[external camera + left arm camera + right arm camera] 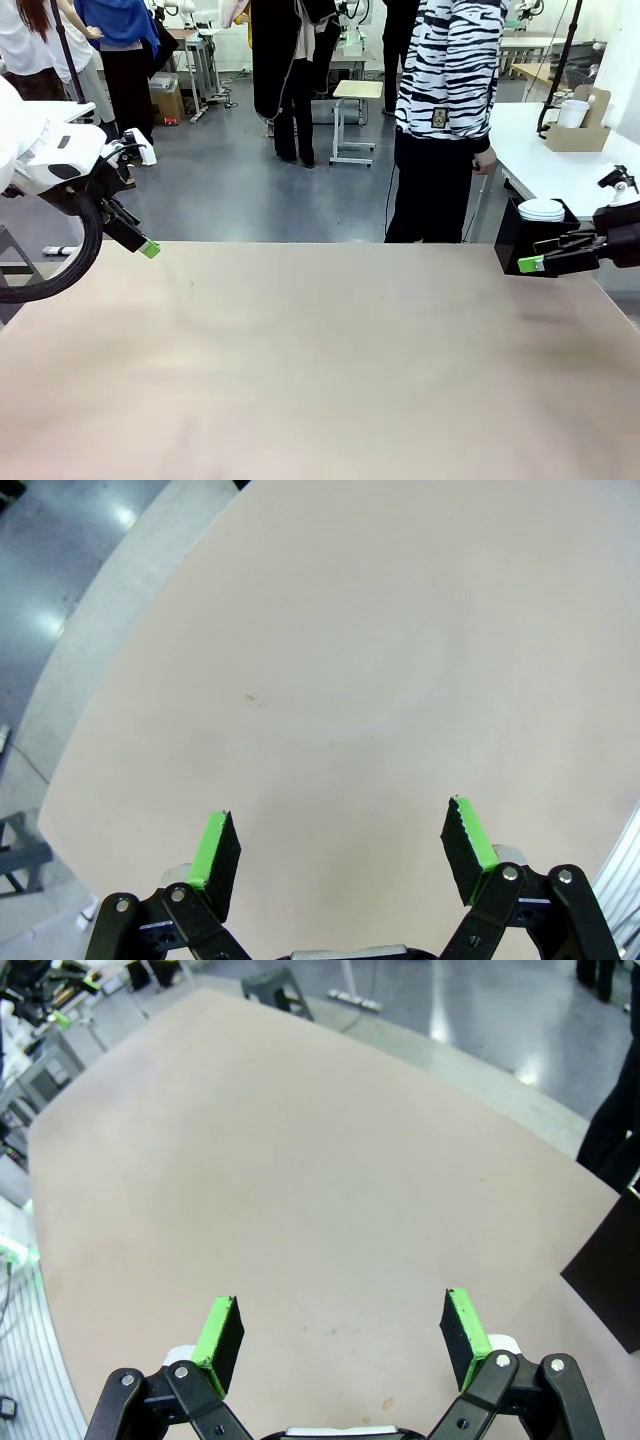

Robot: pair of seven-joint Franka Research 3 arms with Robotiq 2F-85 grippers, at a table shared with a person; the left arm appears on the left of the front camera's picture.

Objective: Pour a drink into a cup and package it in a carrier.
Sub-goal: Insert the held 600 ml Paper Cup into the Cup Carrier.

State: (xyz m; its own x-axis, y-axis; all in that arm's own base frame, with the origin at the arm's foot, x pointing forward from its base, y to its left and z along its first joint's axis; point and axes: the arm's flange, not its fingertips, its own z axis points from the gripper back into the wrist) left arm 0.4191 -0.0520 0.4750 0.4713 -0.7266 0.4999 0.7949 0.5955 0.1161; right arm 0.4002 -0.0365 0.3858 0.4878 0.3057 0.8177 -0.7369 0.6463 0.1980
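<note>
The left end effector (148, 249) hangs over the far left corner of the desk (300, 370), its green-padded fingers spread wide apart with nothing between them; the left wrist view shows the same gap, one green pad (212, 848) on each side and only bare beige surface beyond. The right end effector (532, 264) sits at the far right edge of the desk, pointing inward, and its fingers also stand fully apart and hold nothing, as the right wrist view confirms with its two pads (218, 1328) framing bare desktop. Just behind the right end effector a black box (512, 240) stands at the desk's far right corner, with white lids (542, 209) showing at its top; a dark corner of it (608, 1282) enters the right wrist view at the right edge. The brown cardboard carrier (580, 130) stands well apart from both arms, on a white table (560, 165) behind and to the right, with a white cup (573, 113) sitting in it. A person in a black-and-white striped top (450, 60) stands at the far side of the desk, one hand (484, 160) hanging near that white table.
</note>
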